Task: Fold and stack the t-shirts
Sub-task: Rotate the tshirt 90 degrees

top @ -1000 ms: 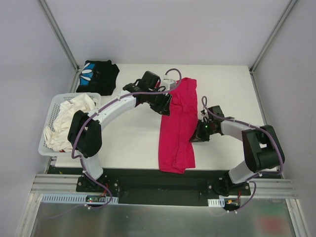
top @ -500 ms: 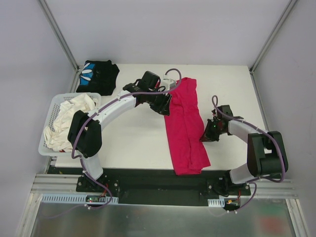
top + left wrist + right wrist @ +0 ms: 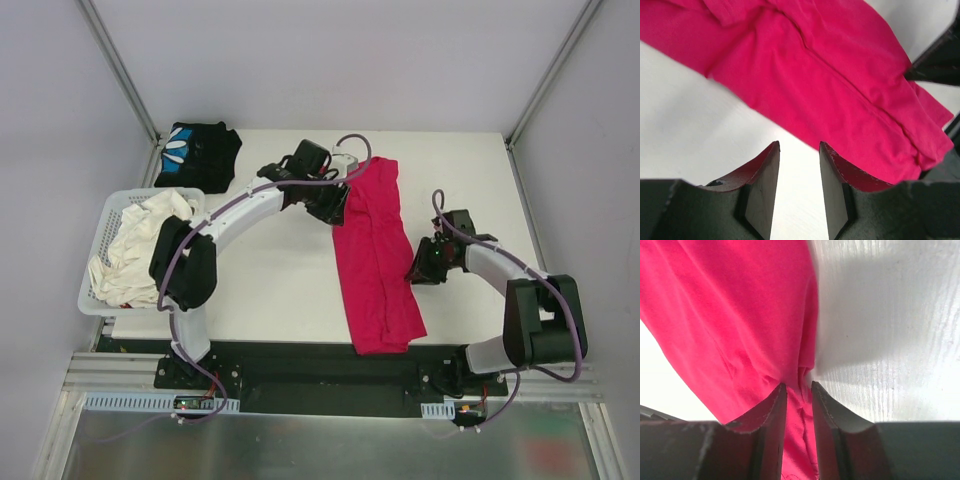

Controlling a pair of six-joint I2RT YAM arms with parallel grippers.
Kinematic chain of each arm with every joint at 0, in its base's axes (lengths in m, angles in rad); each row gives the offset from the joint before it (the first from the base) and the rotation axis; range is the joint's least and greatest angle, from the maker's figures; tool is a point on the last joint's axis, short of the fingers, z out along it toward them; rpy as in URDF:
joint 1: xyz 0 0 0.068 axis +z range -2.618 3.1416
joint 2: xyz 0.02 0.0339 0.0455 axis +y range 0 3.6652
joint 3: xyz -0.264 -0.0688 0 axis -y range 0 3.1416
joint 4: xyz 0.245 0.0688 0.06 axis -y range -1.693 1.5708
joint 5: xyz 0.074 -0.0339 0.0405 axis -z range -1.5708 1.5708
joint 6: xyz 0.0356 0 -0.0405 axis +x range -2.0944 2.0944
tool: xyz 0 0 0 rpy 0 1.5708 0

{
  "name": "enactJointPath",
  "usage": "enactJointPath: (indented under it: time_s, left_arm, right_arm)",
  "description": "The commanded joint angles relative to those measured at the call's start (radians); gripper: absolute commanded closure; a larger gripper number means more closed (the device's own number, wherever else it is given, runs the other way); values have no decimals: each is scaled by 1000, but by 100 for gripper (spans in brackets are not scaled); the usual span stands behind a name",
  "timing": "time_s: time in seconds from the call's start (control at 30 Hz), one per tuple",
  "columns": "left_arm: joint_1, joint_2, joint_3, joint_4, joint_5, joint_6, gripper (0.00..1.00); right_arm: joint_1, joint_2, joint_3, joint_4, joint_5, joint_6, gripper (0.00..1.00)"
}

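The magenta-red t-shirt [image 3: 375,255] lies on the white table as a long narrow strip running from back to front, with a seam down its middle [image 3: 850,95]. The black t-shirt [image 3: 198,155] with the blue-and-white print sits folded at the back left corner. My left gripper [image 3: 335,208] hovers at the strip's upper left edge. It is open [image 3: 799,145], with only bare table between its fingers. My right gripper [image 3: 418,270] is at the strip's right edge. Its jaws stand apart [image 3: 799,384] around a loose fold of the magenta cloth [image 3: 740,320].
A white lattice basket [image 3: 108,205] holding crumpled cream cloth [image 3: 140,240] stands at the table's left edge. Metal frame posts rise at the back corners. The table's front edge runs under the strip, whose lower end hangs slightly over it.
My right gripper pulled the lower part of the magenta shirt to the right, straightening the strip, and its jaws have now parted. My left arm shifted only slightly.
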Motion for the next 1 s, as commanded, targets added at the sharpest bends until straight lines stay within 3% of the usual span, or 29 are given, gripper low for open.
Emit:
enactJointPath:
  time_s: [0.0, 0.4, 0.97]
  left_arm:
    - [22, 102, 122, 0, -44, 14, 63]
    - [95, 475, 557, -157, 19, 43, 63]
    - [109, 650, 674, -155, 106, 39, 63]
  right_arm:
    - [-7, -86, 56, -14, 29, 6, 70]
    - [-6, -112, 182, 7, -38, 21, 68]
    - [-6, -269, 229, -97, -55, 18, 66]
